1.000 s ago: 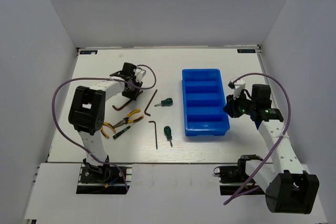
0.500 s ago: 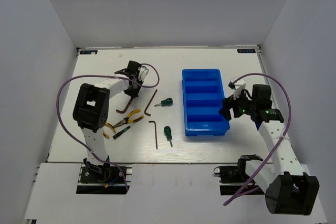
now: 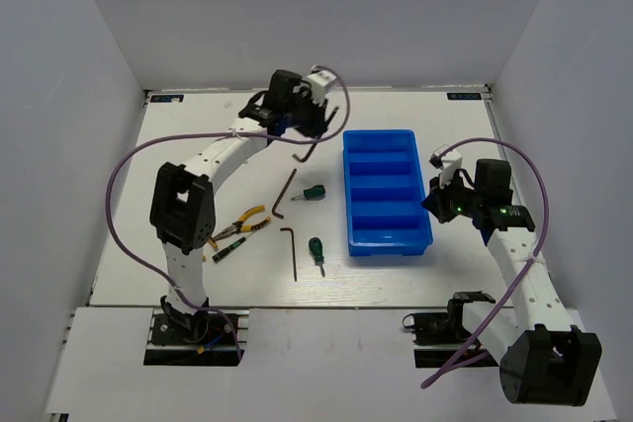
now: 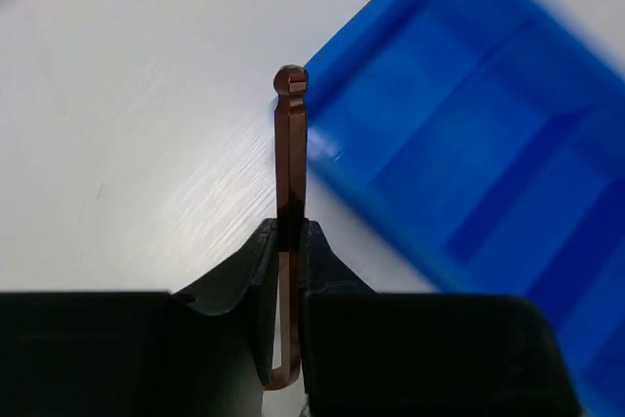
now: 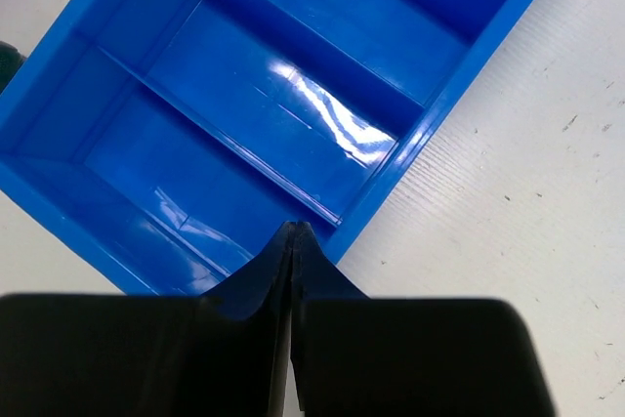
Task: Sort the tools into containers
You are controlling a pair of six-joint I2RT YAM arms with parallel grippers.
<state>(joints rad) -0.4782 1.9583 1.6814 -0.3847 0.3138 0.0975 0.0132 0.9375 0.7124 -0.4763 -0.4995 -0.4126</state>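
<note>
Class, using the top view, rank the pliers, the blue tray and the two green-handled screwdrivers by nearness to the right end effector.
1. Blue tray, beside the right end effector.
2. Upper screwdriver and lower screwdriver, left of tray: too close to call.
3. Yellow-handled pliers, far left.

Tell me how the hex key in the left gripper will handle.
The hex key looks like thin rigid metal, so it probably won't flex. The left gripper pinches only a short stretch of its smooth shaft, so it could pivot or slip.
</note>
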